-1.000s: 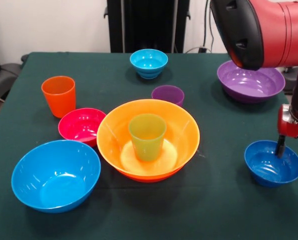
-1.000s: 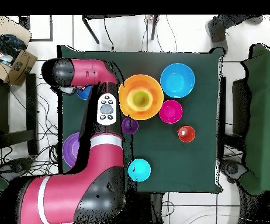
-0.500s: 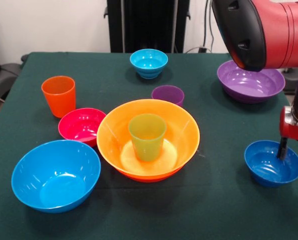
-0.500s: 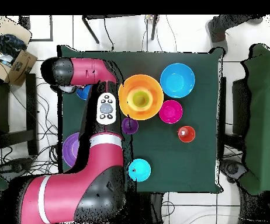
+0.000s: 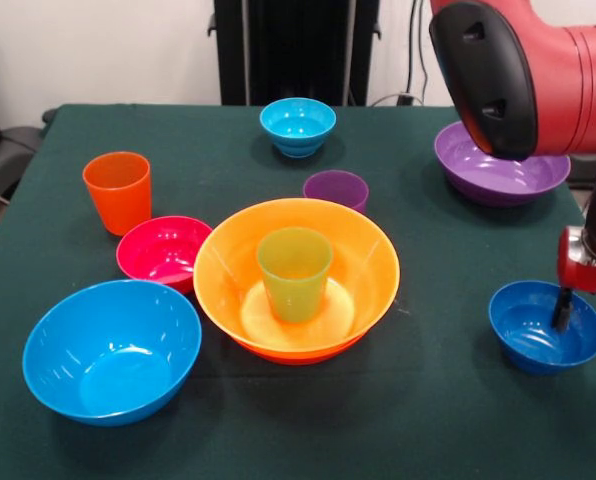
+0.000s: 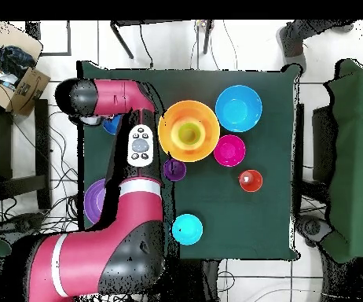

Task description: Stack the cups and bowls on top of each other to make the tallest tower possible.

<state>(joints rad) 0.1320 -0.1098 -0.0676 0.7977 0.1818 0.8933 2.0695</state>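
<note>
My gripper (image 5: 566, 310) hangs at the far right of the front view, its one visible dark finger dipping inside the rim of the small dark blue bowl (image 5: 544, 327); the other finger is off the picture's edge, so I cannot tell whether my fingers are apart or pinched on the wall. I judge I am there to take this bowl by its rim, since a bowl this shallow gives little else to hold. The tower's base, the broad yellow-orange bowl (image 5: 296, 278), sits mid-table with the lime green cup (image 5: 294, 272) standing upright in its centre, mouth up, so the column is barely begun. Taking that bowl as the clock's centre in the front view: the dark blue bowl lies at about 3 o'clock, well apart; the purple cup (image 5: 336, 188) is just beyond its rim at 1 o'clock; the magenta bowl (image 5: 164, 250) is just beside it at 9 o'clock; the big sky-blue bowl (image 5: 111, 350) sits near at 8 o'clock; the orange cup (image 5: 117, 191) stands at 10 o'clock; the cyan bowl (image 5: 297, 126) is far off at 12 o'clock; the large purple bowl (image 5: 501, 163) is at 2 o'clock, partly behind my own arm (image 5: 523, 70). Nothing stands on the cloth between the dark blue bowl and the base, though the upright green cup fills the spot where a bowl would land
</note>
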